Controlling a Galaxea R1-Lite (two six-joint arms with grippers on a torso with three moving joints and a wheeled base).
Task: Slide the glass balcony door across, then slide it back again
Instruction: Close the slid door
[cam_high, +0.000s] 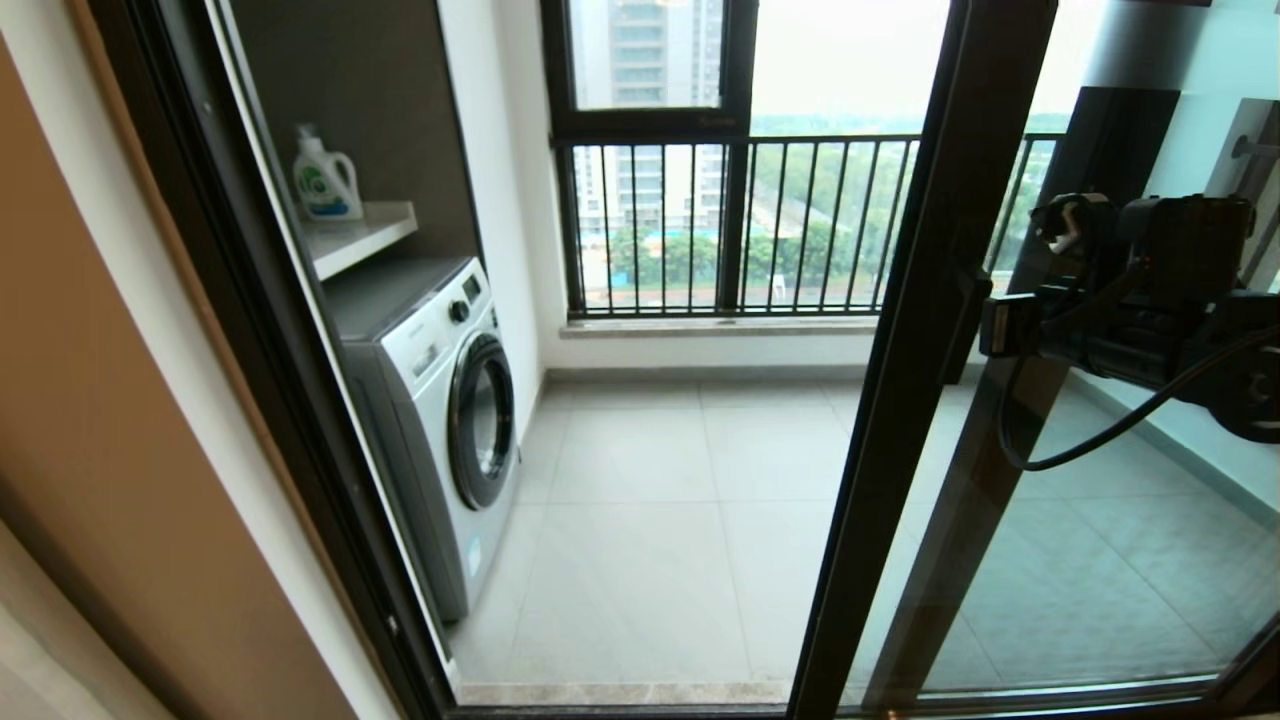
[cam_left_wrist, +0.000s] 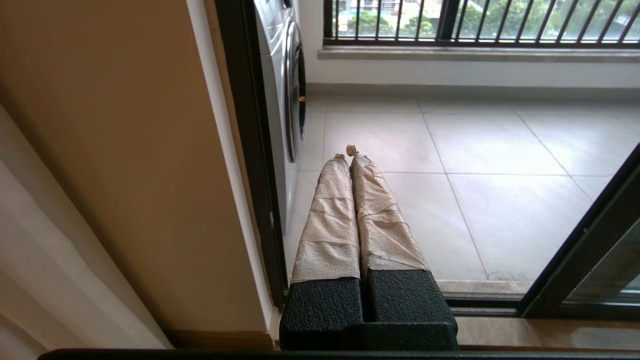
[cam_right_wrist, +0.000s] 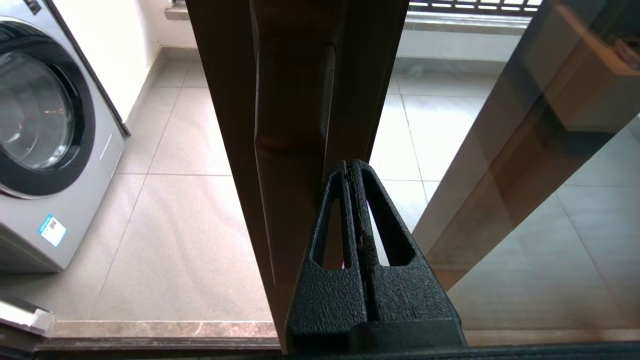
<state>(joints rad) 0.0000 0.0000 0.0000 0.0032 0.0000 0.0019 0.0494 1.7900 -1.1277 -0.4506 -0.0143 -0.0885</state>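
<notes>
The glass balcony door (cam_high: 930, 300) stands slid towards the right, leaving the left part of the doorway open. Its dark upright frame (cam_right_wrist: 235, 125) carries the short bar handle (cam_right_wrist: 292, 100). My right gripper (cam_right_wrist: 350, 164) is shut with nothing between the fingers, its tips pressed against the right side of that handle. In the head view the right gripper (cam_high: 990, 325) reaches in from the right at mid-height of the frame. My left gripper (cam_left_wrist: 348, 152), its fingers wrapped in beige tape, is shut and empty, low by the left door jamb, pointing nearly level towards the balcony.
A white washing machine (cam_high: 450, 410) stands on the balcony's left, under a shelf with a detergent bottle (cam_high: 325, 180). An outer window with railing bars (cam_high: 760, 220) closes the far side. A second dark-framed panel (cam_high: 1010, 420) shows behind the door's glass. The beige wall (cam_left_wrist: 125, 150) flanks the left jamb.
</notes>
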